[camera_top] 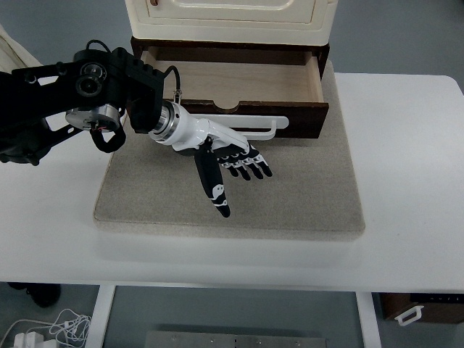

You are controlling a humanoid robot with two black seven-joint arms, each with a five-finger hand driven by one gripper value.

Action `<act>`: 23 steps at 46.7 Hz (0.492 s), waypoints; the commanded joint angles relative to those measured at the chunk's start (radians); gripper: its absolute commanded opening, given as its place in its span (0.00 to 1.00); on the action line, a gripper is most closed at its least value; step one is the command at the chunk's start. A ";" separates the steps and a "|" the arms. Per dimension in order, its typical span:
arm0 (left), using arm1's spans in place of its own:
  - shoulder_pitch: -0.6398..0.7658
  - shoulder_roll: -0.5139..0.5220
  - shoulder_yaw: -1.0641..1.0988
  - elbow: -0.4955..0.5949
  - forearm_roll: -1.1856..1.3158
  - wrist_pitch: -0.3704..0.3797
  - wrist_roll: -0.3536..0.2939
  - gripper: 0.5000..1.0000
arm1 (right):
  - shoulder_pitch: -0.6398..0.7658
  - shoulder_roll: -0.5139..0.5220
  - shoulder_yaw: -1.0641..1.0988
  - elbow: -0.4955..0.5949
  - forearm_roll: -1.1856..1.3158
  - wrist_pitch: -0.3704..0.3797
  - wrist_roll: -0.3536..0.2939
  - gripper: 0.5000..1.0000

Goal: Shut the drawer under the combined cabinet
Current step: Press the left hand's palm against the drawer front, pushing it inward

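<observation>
Where the view looks steeply down, a white table (406, 239) fills most of the frame, its left and right ends cut off by the picture's edges; on it lies a grey mat (304, 196), and at the mat's far edge stands a cream cabinet (232, 18), of which only the lowest part shows, the rest running out of the top of the frame. Under the cabinet a dark wooden drawer (232, 80) stands pulled out toward the near side, its pale inside bare and open to view; its far end is hidden beneath the cabinet; a white bar handle (272, 125) runs along its near front, the left part of that handle covered by the hand. The left arm (65, 101), black and bulky, comes in from the left edge, its upper part cut off there; it ends in a white and black left hand (225, 156) just in front of the drawer's front, over the mat, palm down with the fingers (250, 168) stretched out and spread, the thumb pointing toward the near side, grasping nothing; whether the hand touches the handle or the drawer front cannot be told from above. Under the table, at the near left, white cables (54, 330) lie partly cut off; a dark shape (43, 293) beside them is too hidden to name.
</observation>
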 commanded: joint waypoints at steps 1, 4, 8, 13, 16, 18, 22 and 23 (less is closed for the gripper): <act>-0.017 -0.001 0.000 0.034 0.006 -0.006 0.000 1.00 | 0.000 0.000 0.000 0.000 0.000 0.000 0.000 0.90; -0.027 -0.004 0.000 0.054 0.010 -0.007 0.000 1.00 | 0.000 0.000 0.000 0.000 0.000 0.000 0.000 0.90; -0.033 -0.004 0.000 0.059 0.013 -0.023 0.000 1.00 | 0.000 0.000 0.000 0.000 0.000 0.000 0.000 0.90; -0.039 -0.004 0.000 0.070 0.013 -0.029 0.000 1.00 | 0.000 0.000 0.000 0.000 0.000 0.000 0.000 0.90; -0.039 -0.004 0.000 0.077 0.015 -0.030 0.000 1.00 | 0.000 0.000 0.000 0.000 0.000 0.000 0.000 0.90; -0.039 -0.004 0.000 0.079 0.015 -0.030 0.000 1.00 | 0.000 0.000 0.000 0.000 0.000 0.000 0.000 0.90; -0.037 -0.004 0.000 0.083 0.015 -0.030 0.000 1.00 | 0.001 0.000 0.000 0.000 0.000 0.000 0.000 0.90; -0.039 -0.004 0.000 0.086 0.015 -0.032 0.000 1.00 | 0.000 0.000 0.000 0.000 0.000 0.000 0.000 0.90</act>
